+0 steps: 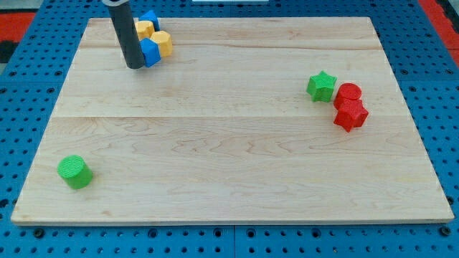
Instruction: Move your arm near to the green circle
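Observation:
The green circle [74, 171] sits near the board's bottom left corner. My tip [134, 66] is at the view's top left, far above the green circle. It stands just left of a blue block [150, 52] and touches or nearly touches it. A yellow block [163, 43], another yellow block [143, 29] and a second blue block [149, 18] cluster right of the rod.
A green star [322, 86] lies at the right, with a red circle [348, 94] and a red star-like block [351, 114] just right of it. The wooden board [229, 143] lies on a blue pegboard [21, 72].

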Robot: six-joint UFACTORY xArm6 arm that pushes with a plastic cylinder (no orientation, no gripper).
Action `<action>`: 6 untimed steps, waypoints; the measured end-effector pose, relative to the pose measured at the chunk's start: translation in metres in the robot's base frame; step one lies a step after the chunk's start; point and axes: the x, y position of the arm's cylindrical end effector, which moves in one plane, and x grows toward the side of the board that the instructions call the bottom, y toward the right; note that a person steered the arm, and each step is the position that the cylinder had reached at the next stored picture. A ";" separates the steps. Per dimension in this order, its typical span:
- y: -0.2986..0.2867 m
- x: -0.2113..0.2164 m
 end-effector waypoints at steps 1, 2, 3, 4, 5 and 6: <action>0.000 -0.025; -0.007 -0.001; 0.005 0.098; 0.027 0.201; 0.029 0.259; -0.018 0.290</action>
